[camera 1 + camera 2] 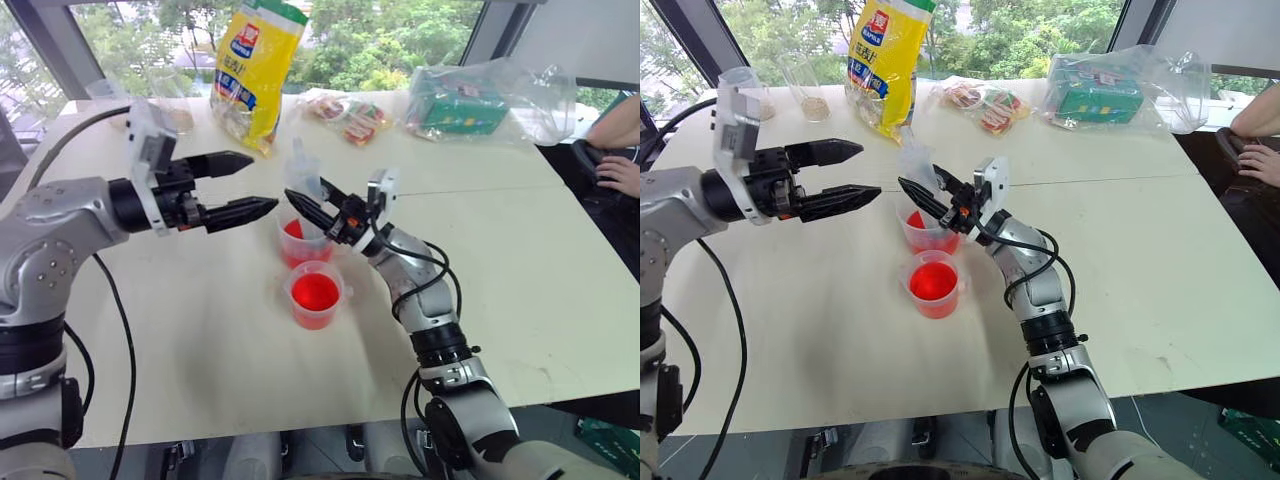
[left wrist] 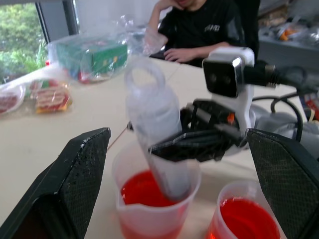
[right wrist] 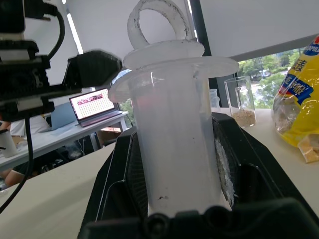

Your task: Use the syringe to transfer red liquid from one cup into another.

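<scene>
the syringe (image 2: pixel 155 130) stands tilted with its lower end inside a clear cup (image 1: pixel 303 243) of red liquid (image 2: pixel 144 190), plunger ring uppermost. your right gripper (image 1: pixel 313 207) is pinched around its barrel, black fingers pressed against both sides. a second clear cup (image 1: pixel 316 294), also holding red liquid, sits just beside the first, nearer to you. your left gripper (image 1: pixel 245 185) hovers level beside the cups, its two fingers spread wide and holding nothing. farther back on the pale table (image 1: pixel 520 270) lie a yellow bag (image 1: pixel 255 70) and a green box (image 1: pixel 460 108) in clear plastic.
</scene>
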